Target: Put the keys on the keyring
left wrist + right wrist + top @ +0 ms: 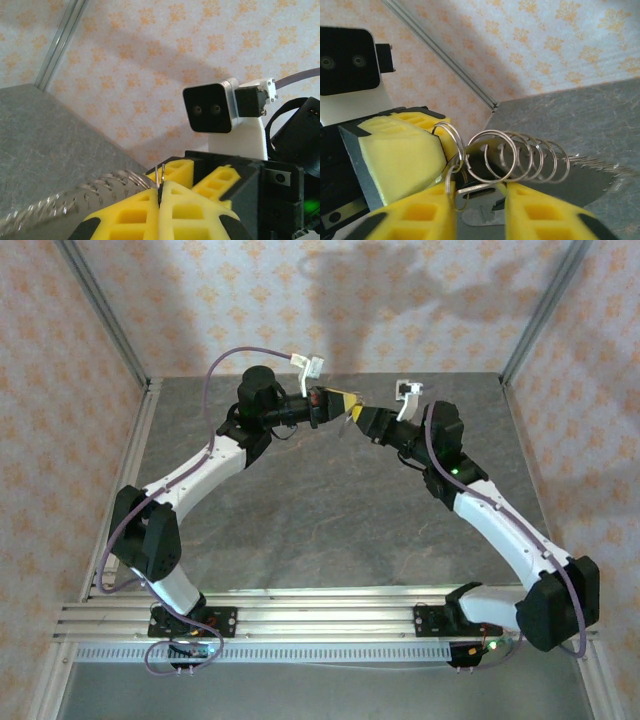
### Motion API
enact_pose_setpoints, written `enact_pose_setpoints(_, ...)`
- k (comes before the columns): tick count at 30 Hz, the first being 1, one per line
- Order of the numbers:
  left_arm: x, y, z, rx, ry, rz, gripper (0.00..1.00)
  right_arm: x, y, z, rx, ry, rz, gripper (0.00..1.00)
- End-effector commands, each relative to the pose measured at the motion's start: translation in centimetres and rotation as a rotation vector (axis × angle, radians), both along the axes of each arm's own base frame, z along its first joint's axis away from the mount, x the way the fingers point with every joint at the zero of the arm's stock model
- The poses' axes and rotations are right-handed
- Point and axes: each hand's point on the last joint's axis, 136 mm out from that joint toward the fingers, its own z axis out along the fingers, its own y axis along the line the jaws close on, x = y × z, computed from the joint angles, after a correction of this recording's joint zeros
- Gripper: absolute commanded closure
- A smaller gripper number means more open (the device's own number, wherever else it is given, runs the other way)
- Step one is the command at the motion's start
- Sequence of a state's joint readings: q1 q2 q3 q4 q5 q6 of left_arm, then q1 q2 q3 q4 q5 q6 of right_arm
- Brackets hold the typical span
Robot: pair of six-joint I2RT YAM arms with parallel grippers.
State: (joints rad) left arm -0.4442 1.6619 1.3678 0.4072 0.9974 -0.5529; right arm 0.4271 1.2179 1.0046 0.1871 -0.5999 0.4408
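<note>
Both grippers meet in the air over the back middle of the table. My left gripper (338, 406) (160, 192) is shut on the thin silvery keyring (160, 175) (452, 140), whose edge sticks up between the yellow pads. A springy wire coil trails from it. My right gripper (358, 418) (479, 194) faces the left one closely. A small gap is left between its yellow fingers (415, 215), and the pale metal of the key (480, 217) sits in that gap, touching both, with a dark part beside it. The key's head lies by the keyring.
The grey table (330, 520) lies well below both grippers. Patterned walls and metal corner posts (100, 310) close in the back and sides. The right wrist camera (210, 107) sits close in front of the left gripper.
</note>
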Motion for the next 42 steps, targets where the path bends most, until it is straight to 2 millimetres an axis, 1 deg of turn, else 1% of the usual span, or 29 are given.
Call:
enact_pose_setpoints(1,-1.2,-0.1,3.2,-0.041,-0.086,-0.039,1.00,-0.6,0.6,1.7,0.016,-0.060,0.042,0.86)
enact_pose_setpoints(4,-1.2,-0.1,3.2,-0.042,-0.089,-0.037,1.00,-1.0,0.5,1.3,0.014,-0.056,0.047,0.97)
enact_pose_setpoints(6,-1.1,-0.1,3.3,-0.043,-0.089,-0.034,1.00,-1.2,0.4,0.9,0.012,-0.050,0.045,1.00)
enact_pose_setpoints(9,-1.0,0.0,3.3,-0.042,-0.090,-0.027,1.00,-1.2,0.4,0.0,0.010,-0.030,0.046,1.00)
enact_pose_setpoints(10,-1.0,0.0,3.3,-0.043,-0.092,-0.025,1.00,-1.8,0.2,0.7,0.020,-0.046,0.047,1.00)
enact_pose_setpoints(11,-0.9,0.0,3.3,-0.043,-0.091,-0.023,1.00,-2.0,0.2,0.8,0.025,-0.047,0.049,1.00)
enact_pose_setpoints(20,-0.8,0.0,3.4,-0.048,-0.092,-0.014,1.00,-2.6,1.7,0.3,0.032,-0.030,0.091,1.00)
enact_pose_setpoints(22,-0.8,0.0,3.3,-0.048,-0.091,-0.011,1.00,-2.8,2.0,0.6,0.034,-0.032,0.100,1.00)
enact_pose_setpoints(24,-0.8,-0.1,3.2,-0.047,-0.092,-0.011,1.00,-2.4,2.5,0.0,0.025,-0.012,0.104,1.00)
enact_pose_setpoints(34,-0.5,-0.5,2.5,-0.036,-0.081,-0.003,1.00,-1.9,3.4,-0.5,-0.015,0.023,0.118,1.00)
enact_pose_setpoints(36,-0.4,-0.6,2.4,-0.033,-0.078,-0.001,1.00,-2.1,2.8,-0.5,-0.039,0.019,0.095,0.85)
enact_pose_setpoints(37,-0.3,-0.6,2.2,-0.030,-0.078,0.001,1.00,-2.3,2.1,-0.2,-0.049,0.006,0.072,0.74)
enact_pose_setpoints(38,-0.3,-0.6,2.1,-0.028,-0.074,0.003,1.00,-2.0,1.4,-0.4,-0.057,0.010,0.049,0.66)
enact_pose_setpoints(39,-0.2,-0.5,2.1,-0.027,-0.073,0.006,1.00,-2.6,0.3,0.9,-0.041,-0.018,0.032,0.62)
enact_pose_setpoints(42,-0.2,-0.6,1.9,-0.027,-0.073,0.003,1.00,-2.9,-3.0,2.7,0.010,-0.046,-0.027,0.58)
